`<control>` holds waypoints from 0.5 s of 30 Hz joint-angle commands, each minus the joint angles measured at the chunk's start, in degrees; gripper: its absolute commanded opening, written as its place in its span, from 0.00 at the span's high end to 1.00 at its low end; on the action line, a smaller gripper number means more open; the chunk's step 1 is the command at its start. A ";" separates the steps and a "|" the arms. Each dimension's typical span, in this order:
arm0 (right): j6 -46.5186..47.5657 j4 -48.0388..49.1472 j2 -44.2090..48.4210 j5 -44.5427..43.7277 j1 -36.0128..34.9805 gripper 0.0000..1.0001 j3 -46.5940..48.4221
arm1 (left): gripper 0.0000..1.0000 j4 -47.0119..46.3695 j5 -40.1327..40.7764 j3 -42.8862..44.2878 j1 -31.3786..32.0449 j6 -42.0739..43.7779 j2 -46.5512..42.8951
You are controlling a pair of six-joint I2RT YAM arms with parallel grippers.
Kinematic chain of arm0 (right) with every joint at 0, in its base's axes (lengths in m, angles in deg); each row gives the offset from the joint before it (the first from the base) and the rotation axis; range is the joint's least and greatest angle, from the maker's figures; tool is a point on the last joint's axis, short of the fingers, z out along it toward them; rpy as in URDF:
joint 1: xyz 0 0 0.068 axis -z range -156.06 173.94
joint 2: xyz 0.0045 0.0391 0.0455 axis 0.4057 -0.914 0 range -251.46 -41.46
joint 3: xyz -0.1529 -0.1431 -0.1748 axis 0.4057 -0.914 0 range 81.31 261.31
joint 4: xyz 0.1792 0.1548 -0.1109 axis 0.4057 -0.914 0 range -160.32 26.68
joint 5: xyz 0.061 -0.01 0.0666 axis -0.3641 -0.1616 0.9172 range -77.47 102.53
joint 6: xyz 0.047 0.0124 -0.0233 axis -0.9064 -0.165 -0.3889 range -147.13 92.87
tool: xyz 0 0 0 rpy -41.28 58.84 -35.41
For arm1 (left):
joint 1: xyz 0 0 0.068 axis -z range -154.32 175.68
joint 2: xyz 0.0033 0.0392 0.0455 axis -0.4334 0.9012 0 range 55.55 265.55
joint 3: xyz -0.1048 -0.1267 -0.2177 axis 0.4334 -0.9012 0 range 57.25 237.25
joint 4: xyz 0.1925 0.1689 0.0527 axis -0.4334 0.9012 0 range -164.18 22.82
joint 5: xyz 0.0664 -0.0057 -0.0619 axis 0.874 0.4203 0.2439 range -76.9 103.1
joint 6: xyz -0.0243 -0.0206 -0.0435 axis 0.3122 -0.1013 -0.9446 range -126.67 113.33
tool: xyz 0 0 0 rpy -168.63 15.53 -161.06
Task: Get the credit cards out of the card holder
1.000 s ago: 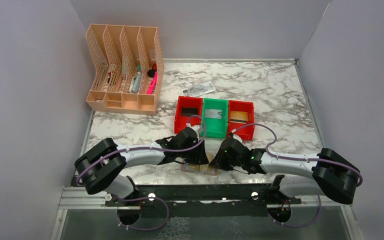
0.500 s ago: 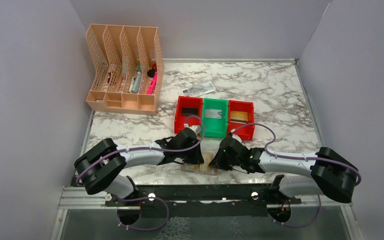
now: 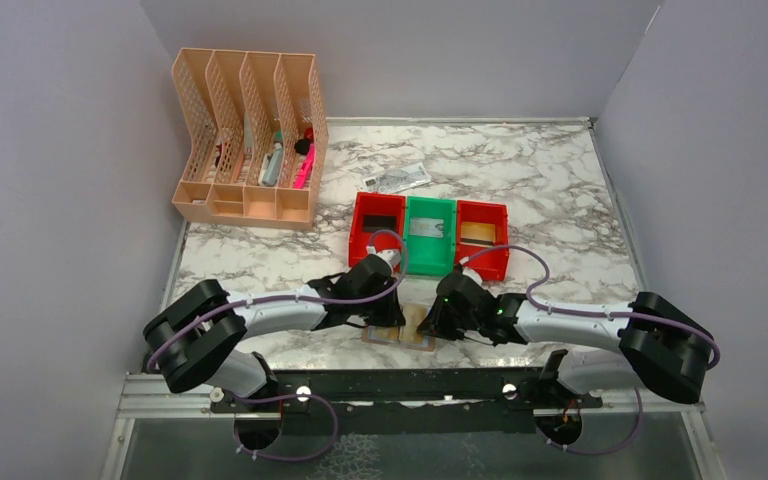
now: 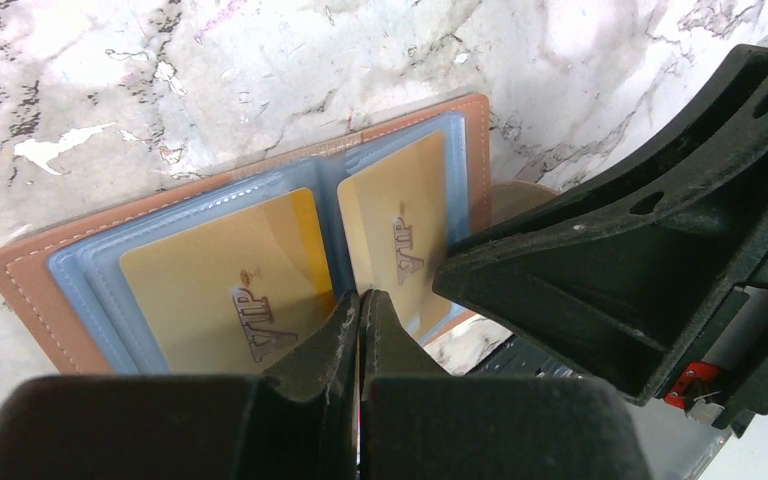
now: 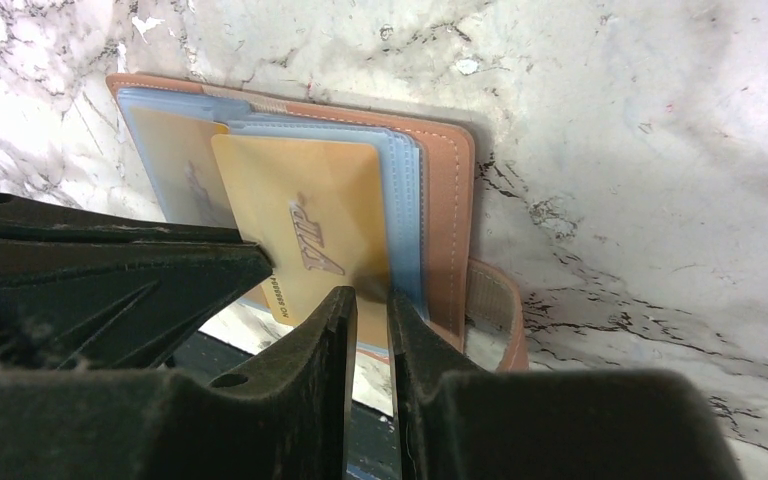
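Top external: card holder (image 3: 416, 322) flat on marble table (image 3: 560, 190) at the near edge, mostly hidden under both arms. Left gripper (image 3: 393, 316) and right gripper (image 3: 430, 322) down on it, close together. Just beyond, left red bin (image 3: 377, 228), green bin (image 3: 430, 235) and right red bin (image 3: 482, 237) in a touching row. Crumpled note (image 3: 397, 179) farther back, peach file rack (image 3: 250, 130) at back left.

Left wrist: card holder (image 4: 20, 280) spread open, tan cover, pale blue sleeves, gold VIP cards (image 4: 230, 280) one per panel. Left gripper (image 4: 360, 300) fingers pressed fully together, tips at the near edge by the centre fold; cannot tell if any sleeve edge is pinched. Right gripper (image 4: 460, 272) just beside, over the right panel.

Right wrist: card holder (image 5: 450, 200) with a gold VIP card (image 5: 300, 220) lying on top of the blue sleeves. Right gripper (image 5: 370, 305) fingers almost together, thin gap, card's near edge showing in the gap; cannot tell if clamped. Left gripper (image 5: 255, 265) tip close at left.
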 commanded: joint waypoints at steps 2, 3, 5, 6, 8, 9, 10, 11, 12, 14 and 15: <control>0.35 -6.58 -2.25 -5.76 -0.01 0.76 -1.47 | 1.00 0.97 1.88 0.10 -0.55 1.65 -1.98; 0.26 -6.69 -2.12 -5.86 0.02 0.76 -1.50 | 1.00 1.11 1.98 0.16 -0.58 1.82 -2.10; 0.24 -6.91 -1.87 -5.98 -0.02 0.76 -1.45 | 1.00 1.50 2.20 0.23 -0.68 2.02 -2.21; 0.26 -7.04 -1.71 -6.13 -0.02 0.76 -1.47 | 1.00 1.84 2.33 0.31 -0.77 2.07 -2.23; 0.24 -7.18 -1.39 -6.20 -0.02 0.75 -1.45 | 1.00 2.55 2.80 0.32 -0.79 2.20 -2.47; 0.21 -7.15 -1.33 -6.28 -0.02 0.75 -1.52 | 1.00 2.99 3.11 0.32 -0.93 2.21 -2.60; 0.20 -7.10 -1.32 -6.33 0.02 0.75 -1.54 | 1.00 3.36 3.41 0.32 -1.00 2.28 -2.83; 0.31 -7.06 -1.37 -6.41 -0.02 0.75 -1.54 | 1.00 3.69 3.38 0.32 -1.15 2.25 -3.04; 0.34 -7.00 -1.33 -6.53 -0.02 0.75 -1.60 | 1.00 3.88 2.96 0.32 -1.45 2.21 -3.26; 0.39 -6.91 -1.33 -6.55 -0.02 0.75 -1.65 | 1.00 3.78 2.63 0.09 -1.96 2.27 -4.05; 0.39 -6.75 -1.39 -6.53 -0.02 0.75 -1.65 | 1.00 3.70 2.69 -0.08 -2.11 2.37 -4.34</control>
